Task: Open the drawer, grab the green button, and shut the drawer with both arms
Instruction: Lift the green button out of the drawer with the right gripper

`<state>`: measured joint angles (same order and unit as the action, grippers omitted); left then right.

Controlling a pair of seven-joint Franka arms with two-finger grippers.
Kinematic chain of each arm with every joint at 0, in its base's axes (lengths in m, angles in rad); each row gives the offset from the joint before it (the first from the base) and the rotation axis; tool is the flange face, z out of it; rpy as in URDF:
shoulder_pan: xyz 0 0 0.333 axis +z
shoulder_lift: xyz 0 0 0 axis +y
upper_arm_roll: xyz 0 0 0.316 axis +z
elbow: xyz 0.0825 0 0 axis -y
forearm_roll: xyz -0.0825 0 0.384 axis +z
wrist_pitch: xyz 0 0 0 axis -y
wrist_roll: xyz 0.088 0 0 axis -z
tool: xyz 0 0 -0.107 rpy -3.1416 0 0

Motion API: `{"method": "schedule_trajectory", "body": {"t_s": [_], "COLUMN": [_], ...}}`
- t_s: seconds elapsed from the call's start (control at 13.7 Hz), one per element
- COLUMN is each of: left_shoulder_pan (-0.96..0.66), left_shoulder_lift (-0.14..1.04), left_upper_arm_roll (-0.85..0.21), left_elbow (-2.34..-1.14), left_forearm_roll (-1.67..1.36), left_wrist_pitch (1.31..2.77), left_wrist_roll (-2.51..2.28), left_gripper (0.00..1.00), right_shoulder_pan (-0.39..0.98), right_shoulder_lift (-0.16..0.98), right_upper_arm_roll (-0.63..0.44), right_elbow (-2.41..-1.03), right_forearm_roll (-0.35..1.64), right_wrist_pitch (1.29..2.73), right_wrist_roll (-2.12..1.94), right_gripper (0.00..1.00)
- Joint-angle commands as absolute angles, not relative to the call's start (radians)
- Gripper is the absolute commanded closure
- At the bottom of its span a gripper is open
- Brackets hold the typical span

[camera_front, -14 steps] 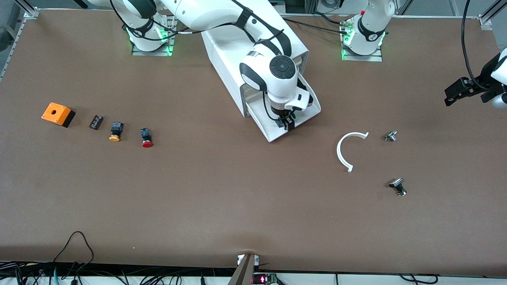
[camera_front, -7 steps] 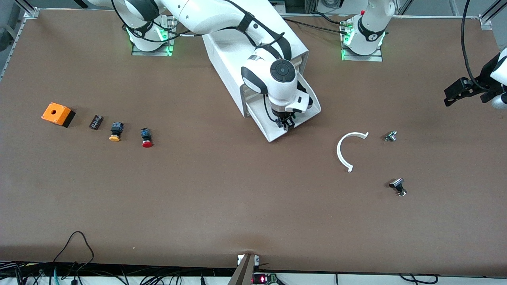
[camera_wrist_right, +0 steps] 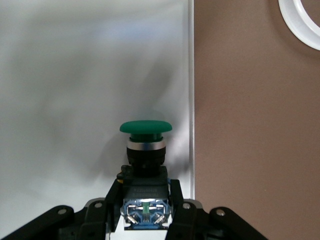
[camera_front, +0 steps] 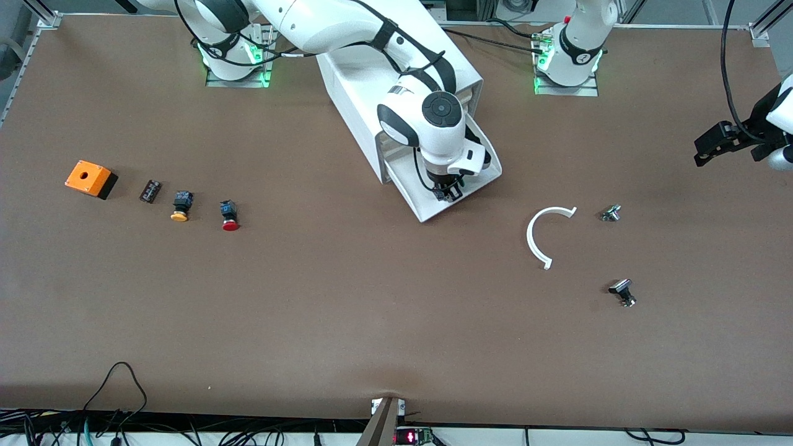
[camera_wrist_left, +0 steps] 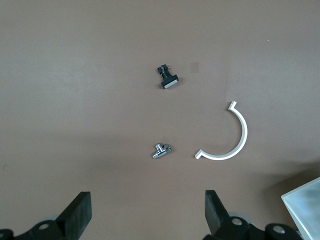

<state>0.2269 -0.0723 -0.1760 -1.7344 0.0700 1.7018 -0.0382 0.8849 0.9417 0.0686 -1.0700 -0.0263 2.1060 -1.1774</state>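
Gripping the button by its dark body, the right gripper hangs over the drawer, which stands pulled out from the foot of the white cabinet; its jaws are closed on the button, green cap pointing away from the wrist. The left gripper waits over the table toward the left arm's end, well apart from the cabinet, jaws spread wide with nothing between them.

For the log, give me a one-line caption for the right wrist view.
Right gripper shut on the green-capped button, over the white floor of the open drawer.
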Motion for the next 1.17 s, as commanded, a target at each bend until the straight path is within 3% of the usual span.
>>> {"method": "schedule_trajectory", "body": {"t_s": [0.0,0.29,0.59,1.1], "left_shoulder_pan": [0.225,0.225,0.225,0.226], "left_shoulder_lift": [-0.057,-0.057,-0.057,-0.058], "left_upper_arm_roll": [-0.179,-0.179,-0.179,-0.198], "left_elbow": [-1.701,-1.701,-1.701,-1.701], "left_forearm_roll": [0.075,0.075,0.075,0.077], "left_wrist_pitch": [1.680,1.680,1.678,1.674], "left_wrist_roll": [-0.037,-0.037,-0.035,-0.037], "left_gripper": [0.00,0.00,0.00,0.00], "right_shoulder_pan": [0.896,0.896,0.876,0.822], "right_shoulder_lift": [0.965,0.936,0.827,0.772], "right_upper_arm_roll": [0.060,0.055,0.043,-0.103], "right_elbow": [-1.039,-1.031,-1.029,-1.032], "right_forearm_roll": [-0.041,-0.038,-0.021,-0.020], "right_wrist_pitch": [2.114,2.077,2.008,2.057], "right_wrist_roll": [-1.183,-1.190,-1.064,-0.774], "right_gripper": [0.71,0.72,0.75,0.75]}}
